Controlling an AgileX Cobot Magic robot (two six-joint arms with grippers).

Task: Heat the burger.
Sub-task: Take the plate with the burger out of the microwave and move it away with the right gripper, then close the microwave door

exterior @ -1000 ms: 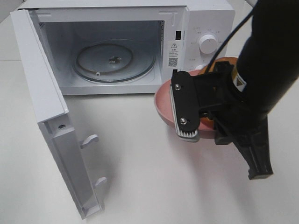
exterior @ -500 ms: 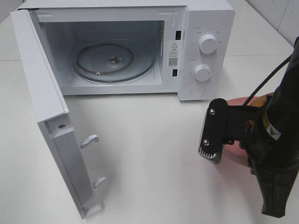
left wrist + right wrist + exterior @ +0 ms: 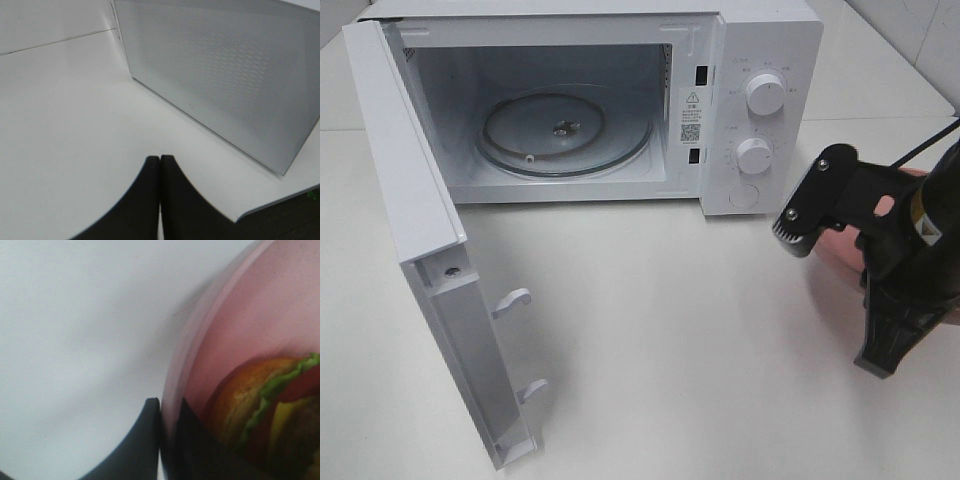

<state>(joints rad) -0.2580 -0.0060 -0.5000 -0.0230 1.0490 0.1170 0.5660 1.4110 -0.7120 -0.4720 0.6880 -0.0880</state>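
We have the right tool [image 3: 161, 440] clamped on the rim of the pink plate [image 3: 240, 335], one finger outside, one inside. The burger [image 3: 270, 410] sits on that plate, close to the inner finger; lettuce and cheese show at its side. In the high view the plate [image 3: 835, 250] is mostly hidden behind the right arm, off to the right of the microwave [image 3: 620, 100], near the dials.

Step in hand, as we judge it: set plate and burger down on the bench, to the right of the microwave. Keep the plate level; a rim grip lets it tip easily, and the burger could slide.

Room: the door [image 3: 440, 290] stands swung wide on the left, the bench [image 3: 660, 350] in front of it bare. The glass turntable [image 3: 565, 130] is bare.

The left tool [image 3: 160, 197] has its fingers together, holding nothing, beside the microwave's perforated wall [image 3: 220, 75].
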